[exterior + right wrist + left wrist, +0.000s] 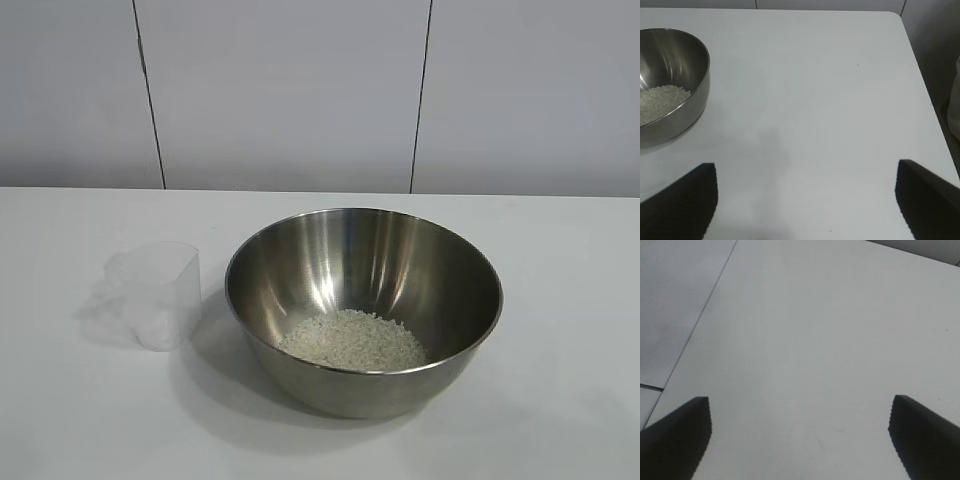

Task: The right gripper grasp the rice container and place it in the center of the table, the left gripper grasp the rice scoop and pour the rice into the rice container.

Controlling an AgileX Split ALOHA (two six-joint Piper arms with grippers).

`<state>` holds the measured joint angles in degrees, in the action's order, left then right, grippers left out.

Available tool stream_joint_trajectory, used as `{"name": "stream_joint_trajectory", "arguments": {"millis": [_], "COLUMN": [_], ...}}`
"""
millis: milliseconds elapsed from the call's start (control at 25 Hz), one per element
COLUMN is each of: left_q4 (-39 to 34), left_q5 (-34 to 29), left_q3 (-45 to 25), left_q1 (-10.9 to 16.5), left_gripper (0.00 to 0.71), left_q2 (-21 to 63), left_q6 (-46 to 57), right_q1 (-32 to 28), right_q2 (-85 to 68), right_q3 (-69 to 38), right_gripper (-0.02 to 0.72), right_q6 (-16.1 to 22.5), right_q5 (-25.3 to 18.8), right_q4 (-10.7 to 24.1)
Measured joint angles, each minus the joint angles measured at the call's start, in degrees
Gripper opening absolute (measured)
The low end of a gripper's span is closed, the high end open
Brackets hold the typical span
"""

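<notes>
The rice container (364,300), a large shiny steel bowl, stands in the middle of the white table (560,300) with a pale heap of rice (353,340) in its bottom. Just left of it the rice scoop (156,294), a clear plastic cup, stands upright on the table. Neither arm appears in the exterior view. My left gripper (800,407) is open over bare tabletop with nothing between its fingers. My right gripper (806,172) is open too, over bare table, with the rice container (670,75) and its rice (660,102) off to one side, apart from it.
A grey panelled wall (290,90) rises behind the table's far edge. The right wrist view shows the table's corner and side edge (920,75); the left wrist view shows a table edge with floor (670,305) beyond.
</notes>
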<state>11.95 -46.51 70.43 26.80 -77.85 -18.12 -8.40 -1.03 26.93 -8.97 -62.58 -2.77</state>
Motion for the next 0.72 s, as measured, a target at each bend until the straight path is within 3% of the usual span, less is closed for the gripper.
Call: {"name": "stream_joint_trajectory", "arguments": {"millis": [160, 360, 440, 600, 720], "left_q4": [6.3, 7.4, 7.4, 6.6, 3.0], "left_q5": [0.0, -3.3, -7.3, -15.4, -17.6], "left_q3": [0.1, 0.4, 0.4, 0.4, -2.3], "left_q1": [0.0, -0.2, -1.4, -6.5, -7.6], "left_gripper": [0.694, 0.684, 0.665, 0.654, 0.654], "left_q2": [9.8, 23.2, 26.6, 33.9, 41.3], "left_q6": [-4.5, -5.5, -5.4, -4.9, -2.8], "right_q1": [0.0, 0.0, 0.0, 0.0, 0.0], "right_q2": [0.0, 0.0, 0.0, 0.0, 0.0], "right_q3": [0.0, 0.0, 0.0, 0.0, 0.0], "right_gripper": [0.661, 0.661, 0.661, 0.661, 0.661], "right_q6": [0.0, 0.0, 0.0, 0.0, 0.0], "right_q5": [0.0, 0.0, 0.0, 0.0, 0.0], "right_q4": [0.0, 0.0, 0.0, 0.0, 0.0]}}
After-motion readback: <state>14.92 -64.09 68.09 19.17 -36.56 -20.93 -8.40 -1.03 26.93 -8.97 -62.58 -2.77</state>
